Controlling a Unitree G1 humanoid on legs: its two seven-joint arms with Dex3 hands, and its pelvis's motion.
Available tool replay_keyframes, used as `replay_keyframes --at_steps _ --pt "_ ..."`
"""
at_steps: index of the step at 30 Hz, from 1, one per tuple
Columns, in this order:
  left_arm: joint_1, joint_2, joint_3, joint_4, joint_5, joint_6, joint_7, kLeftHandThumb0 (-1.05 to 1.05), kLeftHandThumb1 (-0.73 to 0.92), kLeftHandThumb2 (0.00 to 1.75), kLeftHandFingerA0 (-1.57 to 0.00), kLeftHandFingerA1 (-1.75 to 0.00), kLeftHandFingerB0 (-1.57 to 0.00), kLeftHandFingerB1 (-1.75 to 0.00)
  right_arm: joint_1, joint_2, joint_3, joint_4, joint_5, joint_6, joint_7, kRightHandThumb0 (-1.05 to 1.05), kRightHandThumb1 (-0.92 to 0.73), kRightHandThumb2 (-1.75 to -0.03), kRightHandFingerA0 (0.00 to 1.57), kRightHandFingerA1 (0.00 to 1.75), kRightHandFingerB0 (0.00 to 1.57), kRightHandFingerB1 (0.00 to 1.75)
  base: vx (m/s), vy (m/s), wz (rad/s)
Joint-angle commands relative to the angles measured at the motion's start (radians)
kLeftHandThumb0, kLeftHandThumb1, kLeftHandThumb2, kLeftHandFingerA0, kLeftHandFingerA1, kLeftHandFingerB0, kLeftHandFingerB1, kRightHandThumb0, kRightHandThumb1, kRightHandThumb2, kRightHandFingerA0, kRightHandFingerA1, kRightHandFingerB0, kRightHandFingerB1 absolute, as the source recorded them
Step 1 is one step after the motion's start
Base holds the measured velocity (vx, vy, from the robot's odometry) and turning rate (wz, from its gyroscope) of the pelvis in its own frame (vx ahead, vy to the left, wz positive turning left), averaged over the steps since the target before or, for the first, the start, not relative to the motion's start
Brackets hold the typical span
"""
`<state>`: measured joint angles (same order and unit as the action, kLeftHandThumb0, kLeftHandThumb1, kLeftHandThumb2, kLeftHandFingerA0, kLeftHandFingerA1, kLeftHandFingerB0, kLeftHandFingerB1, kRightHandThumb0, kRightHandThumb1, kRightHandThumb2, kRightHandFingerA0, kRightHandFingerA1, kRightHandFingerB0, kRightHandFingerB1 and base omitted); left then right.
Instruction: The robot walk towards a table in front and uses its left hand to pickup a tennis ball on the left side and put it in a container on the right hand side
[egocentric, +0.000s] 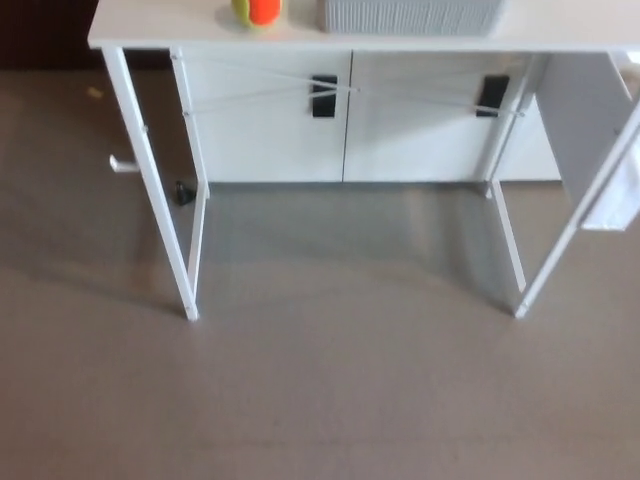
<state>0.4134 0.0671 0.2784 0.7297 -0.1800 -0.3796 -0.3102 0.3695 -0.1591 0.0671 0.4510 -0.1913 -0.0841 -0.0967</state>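
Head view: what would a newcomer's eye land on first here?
The orange and yellow-green tennis ball at the top edge stands out, sitting on the left part of the white table. To its right on the same tabletop is a grey ribbed container, cut off by the frame. Below, brown floor fills most of the picture.

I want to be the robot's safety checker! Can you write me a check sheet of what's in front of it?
Surface: white table, only its near edge in view; grey-brown floor below.
Job's things: yellow-green and orange ball at the table's left; grey ribbed container to its right, apart from it.
Clutter: small white hook on the table's left front leg; small dark thing on the floor by the left legs.
Hands: nothing seen.
Cables: nothing seen.
Surroundings: white cabinet with black handles behind the table.
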Motion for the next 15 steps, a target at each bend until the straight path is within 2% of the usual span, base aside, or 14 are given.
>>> replay_keyframes --at_steps 1,8,14,15 --pt "0.000 0.017 0.004 0.021 0.014 -0.035 0.033 -0.20 0.63 0.59 -0.37 -0.35 -0.27 -0.31 0.010 -0.014 -0.003 0.008 -0.009 -0.023 -0.004 -0.11 -0.78 -0.78 0.20 0.64 0.08 0.45 0.38 -0.086 0.05" --pt "0.007 0.018 -0.003 0.024 0.028 -0.040 0.059 -0.20 0.63 0.59 -0.37 -0.34 -0.28 -0.31 0.020 -0.013 -0.005 0.005 -0.009 -0.023 -0.010 -0.13 -0.78 -0.78 0.19 0.61 0.07 0.45 0.43 -0.121 0.21" --pt "0.024 0.021 0.000 0.046 0.020 -0.065 0.045 -0.19 0.64 0.59 -0.37 -0.34 -0.27 -0.31 0.039 -0.012 -0.006 0.009 -0.003 -0.033 -0.005 -0.12 -0.79 -0.79 0.18 0.61 0.07 0.44 0.26 0.050 -0.14" --pt "0.026 0.020 0.002 0.049 0.015 -0.064 0.042 -0.19 0.63 0.59 -0.36 -0.34 -0.27 -0.31 0.049 -0.008 -0.009 -0.011 0.005 -0.011 0.002 -0.14 -0.63 -1.05 0.15 0.59 0.02 0.50 0.38 0.193 -0.21"
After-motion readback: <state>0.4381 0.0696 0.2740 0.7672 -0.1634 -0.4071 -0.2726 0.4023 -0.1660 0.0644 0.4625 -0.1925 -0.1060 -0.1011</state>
